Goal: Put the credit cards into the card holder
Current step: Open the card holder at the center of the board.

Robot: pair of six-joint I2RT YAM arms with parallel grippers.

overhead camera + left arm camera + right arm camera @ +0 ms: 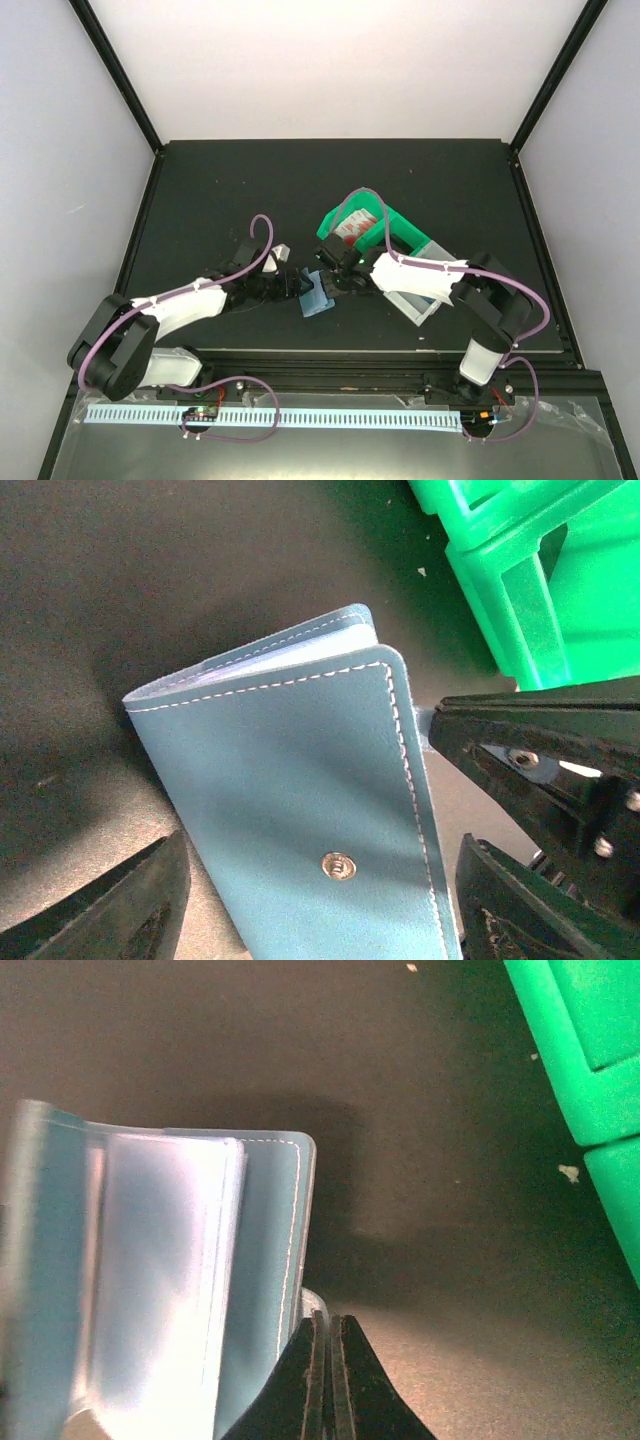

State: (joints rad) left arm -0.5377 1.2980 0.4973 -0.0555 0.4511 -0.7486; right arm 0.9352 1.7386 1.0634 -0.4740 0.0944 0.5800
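The card holder (316, 297) is held by the right fingers. Only the left wrist view shows its snap stud (338, 865), left fingers (120, 905) wide open astride it, holding nothing. The right wrist view shows clear pockets, right fingers (305, 1380) shut at its edge. The green bin (400, 225) holds something red.

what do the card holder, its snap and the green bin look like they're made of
The card holder looks like soft leather or faux leather, matte teal, with pale stitching along its edges; the pictures do not show which. The snap looks like a metal stud, going by its silvery glint. The green bin looks like rigid moulded plastic, glossy, with crisp ribs and bright highlights.
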